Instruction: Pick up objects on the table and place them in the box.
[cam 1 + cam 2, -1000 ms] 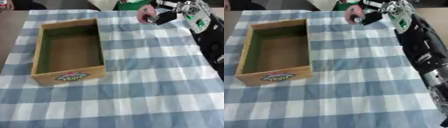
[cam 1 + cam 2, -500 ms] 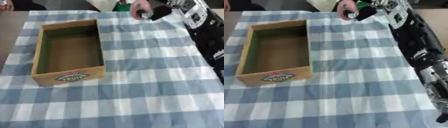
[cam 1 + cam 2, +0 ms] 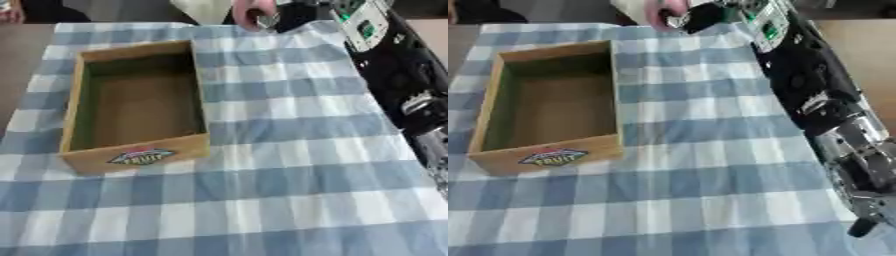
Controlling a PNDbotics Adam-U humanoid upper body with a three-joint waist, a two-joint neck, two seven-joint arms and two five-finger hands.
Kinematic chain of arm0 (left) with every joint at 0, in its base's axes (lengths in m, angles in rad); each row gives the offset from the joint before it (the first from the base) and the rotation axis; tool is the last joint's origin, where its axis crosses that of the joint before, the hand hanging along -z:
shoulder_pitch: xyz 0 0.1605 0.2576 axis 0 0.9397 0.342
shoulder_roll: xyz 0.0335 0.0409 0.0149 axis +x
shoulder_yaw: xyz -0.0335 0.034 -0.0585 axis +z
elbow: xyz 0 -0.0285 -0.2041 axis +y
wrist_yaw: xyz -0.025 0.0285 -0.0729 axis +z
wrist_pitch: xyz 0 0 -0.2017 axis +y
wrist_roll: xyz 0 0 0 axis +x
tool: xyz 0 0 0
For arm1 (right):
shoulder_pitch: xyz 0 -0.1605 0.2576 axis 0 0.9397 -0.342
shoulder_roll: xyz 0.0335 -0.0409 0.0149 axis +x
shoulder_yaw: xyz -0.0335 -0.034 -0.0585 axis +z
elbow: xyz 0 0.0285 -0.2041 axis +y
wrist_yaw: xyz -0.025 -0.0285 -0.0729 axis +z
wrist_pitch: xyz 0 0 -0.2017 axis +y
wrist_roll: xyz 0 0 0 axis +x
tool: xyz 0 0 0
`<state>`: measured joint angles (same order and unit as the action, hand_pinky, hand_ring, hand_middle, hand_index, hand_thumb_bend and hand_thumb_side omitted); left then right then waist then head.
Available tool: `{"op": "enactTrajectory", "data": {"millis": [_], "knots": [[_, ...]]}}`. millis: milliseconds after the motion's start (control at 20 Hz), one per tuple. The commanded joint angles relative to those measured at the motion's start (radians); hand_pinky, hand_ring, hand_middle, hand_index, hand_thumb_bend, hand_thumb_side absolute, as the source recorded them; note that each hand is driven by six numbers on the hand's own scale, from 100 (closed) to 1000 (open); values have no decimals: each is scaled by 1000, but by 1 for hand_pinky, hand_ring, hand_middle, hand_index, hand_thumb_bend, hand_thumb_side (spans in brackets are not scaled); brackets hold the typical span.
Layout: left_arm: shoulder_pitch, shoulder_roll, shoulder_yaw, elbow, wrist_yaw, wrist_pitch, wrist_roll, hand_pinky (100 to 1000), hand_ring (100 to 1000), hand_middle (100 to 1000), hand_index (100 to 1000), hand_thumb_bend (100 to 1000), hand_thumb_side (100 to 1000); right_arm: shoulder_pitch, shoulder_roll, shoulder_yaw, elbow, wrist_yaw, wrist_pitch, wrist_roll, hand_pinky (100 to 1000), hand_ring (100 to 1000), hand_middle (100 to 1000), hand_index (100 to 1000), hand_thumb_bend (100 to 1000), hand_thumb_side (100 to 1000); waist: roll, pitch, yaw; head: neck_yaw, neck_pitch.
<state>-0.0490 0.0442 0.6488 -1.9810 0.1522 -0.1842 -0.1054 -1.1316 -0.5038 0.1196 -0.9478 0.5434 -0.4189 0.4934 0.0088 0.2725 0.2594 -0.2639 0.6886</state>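
Observation:
A wooden box (image 3: pixel 140 156) with a fruit label on its front wall stands on the left half of the checked cloth, and nothing shows inside it. At the far edge of the table, my right hand (image 3: pixel 703 15) is shut on a small pink object (image 3: pixel 661 12), held above the cloth to the right of the box's far corner. My black right arm (image 3: pixel 807 75) runs down the right side of both views. No other loose object shows on the cloth. My left hand shows in neither view.
A blue and white checked tablecloth (image 3: pixel 289 165) covers the table. Something white (image 3: pixel 206 9) lies just beyond the far edge, behind the pink object. Bare brown table (image 3: pixel 859 45) shows at the right of the cloth.
My right hand has carried the pink object leftward and toward the far edge, closer to the box's far right corner. The box has not moved.

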Motion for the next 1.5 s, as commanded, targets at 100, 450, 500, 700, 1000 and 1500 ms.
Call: {"op": "enactTrajectory", "data": {"millis": [100, 450, 500, 700, 1000, 1500], "knots": [[-19, 31, -11, -19, 19, -2, -5, 500, 398, 560, 836, 195, 567, -30, 72, -17, -41, -50, 39, 21, 858, 902, 436, 572, 100, 398, -6, -12, 23, -50, -26], [-52, 48, -18, -19, 69, -39, 39, 490, 398, 549, 821, 188, 569, -3, 212, -11, -72, 22, 109, 40, 865, 906, 435, 571, 100, 380, -12, -3, 38, -66, -35], [-57, 50, -20, -19, 80, -49, 45, 488, 398, 546, 817, 186, 567, 0, 220, -11, -72, 32, 111, 42, 866, 906, 434, 571, 100, 379, -13, -2, 43, -71, -36], [-93, 66, -34, -19, 137, -104, 85, 474, 406, 542, 794, 174, 575, 11, 245, -10, -64, 62, 115, 47, 869, 908, 433, 571, 100, 366, -15, 7, 62, -90, -35], [-149, 97, -73, -19, 226, -181, 100, 463, 417, 544, 787, 164, 605, 17, 262, -15, -23, 132, 130, 2, 846, 901, 440, 571, 100, 409, -17, 17, 88, -120, -33], [-199, 109, -94, -19, 289, -172, 66, 462, 418, 543, 785, 157, 606, -10, 226, 90, -45, 283, 19, -83, 712, 817, 510, 584, 100, 767, -31, 27, 111, -137, -37]]}}
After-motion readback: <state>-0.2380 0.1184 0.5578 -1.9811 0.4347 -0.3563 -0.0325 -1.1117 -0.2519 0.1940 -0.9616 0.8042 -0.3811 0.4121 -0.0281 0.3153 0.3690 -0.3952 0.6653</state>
